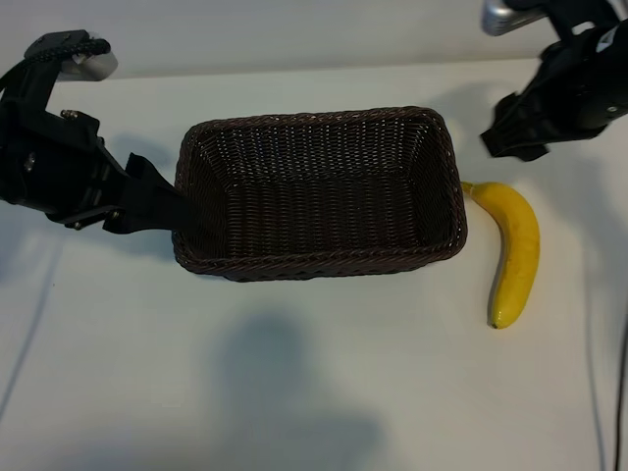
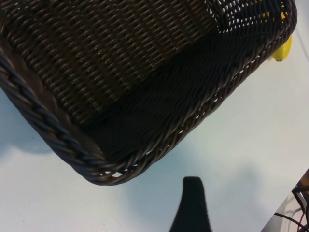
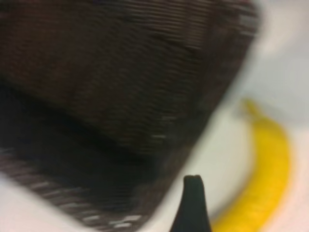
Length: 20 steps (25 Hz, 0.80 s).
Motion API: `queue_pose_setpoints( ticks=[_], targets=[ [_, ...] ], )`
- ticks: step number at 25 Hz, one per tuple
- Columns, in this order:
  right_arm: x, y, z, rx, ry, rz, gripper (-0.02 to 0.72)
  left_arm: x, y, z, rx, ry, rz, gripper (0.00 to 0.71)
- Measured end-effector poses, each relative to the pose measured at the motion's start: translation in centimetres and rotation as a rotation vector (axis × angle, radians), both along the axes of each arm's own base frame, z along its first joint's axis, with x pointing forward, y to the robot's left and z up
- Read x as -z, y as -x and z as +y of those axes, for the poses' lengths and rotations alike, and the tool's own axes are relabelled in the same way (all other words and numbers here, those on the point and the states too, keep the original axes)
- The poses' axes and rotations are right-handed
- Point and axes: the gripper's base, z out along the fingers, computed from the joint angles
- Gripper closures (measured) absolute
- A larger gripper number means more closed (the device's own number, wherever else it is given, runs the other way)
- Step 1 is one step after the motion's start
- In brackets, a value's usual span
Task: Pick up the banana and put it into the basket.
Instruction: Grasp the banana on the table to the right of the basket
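The dark-brown woven basket (image 1: 314, 263) stands in the middle of the white table with nothing in it. The yellow banana (image 1: 518, 245) lies on the table just right of the basket, its stem end by the basket's right wall. My left gripper (image 1: 162, 201) hovers at the basket's left wall, open and holding nothing; its wrist view shows one fingertip (image 2: 193, 186) off a basket corner (image 2: 58, 130) and a bit of banana (image 2: 282, 48) beyond. My right gripper (image 1: 510, 137) hangs open behind the banana's stem end; one fingertip (image 3: 192, 181) shows between basket (image 3: 120, 72) and banana (image 3: 268, 169).
Thin cables run down the table's right edge (image 1: 601, 392) and left side (image 1: 29, 334). Bare white tabletop (image 1: 294, 392) stretches in front of the basket. The table's edge with wiring (image 2: 294, 208) shows in the left wrist view.
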Motion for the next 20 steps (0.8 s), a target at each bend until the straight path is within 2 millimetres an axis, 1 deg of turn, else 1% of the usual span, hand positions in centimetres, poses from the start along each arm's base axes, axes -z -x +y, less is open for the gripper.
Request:
queue_pose_setpoints(
  ticks=[2, 4, 10, 14, 20],
  targets=[
    [0.2, -0.2, -0.6, 0.048, 0.053, -0.008, 0.109, 0.0, 0.0, 0.0, -0.001, 0.000, -0.002, 0.100],
    [0.6, -0.5, -0.8, 0.077, 0.072, 0.002, 0.101, 0.0, 0.0, 0.0, -0.002, 0.000, -0.003, 0.100],
    [3.8, -1.6, -0.5, 0.098, 0.094, 0.102, 0.088, 0.0, 0.0, 0.0, -0.003, 0.000, -0.004, 0.100],
    [5.5, -2.0, -0.3, 0.098, 0.108, 0.154, 0.088, 0.0, 0.0, 0.0, -0.003, 0.000, -0.004, 0.100],
    [5.8, -2.1, -0.3, 0.099, 0.109, 0.162, 0.088, 0.0, -0.1, 0.0, -0.004, -0.001, -0.005, 0.100]
  ],
)
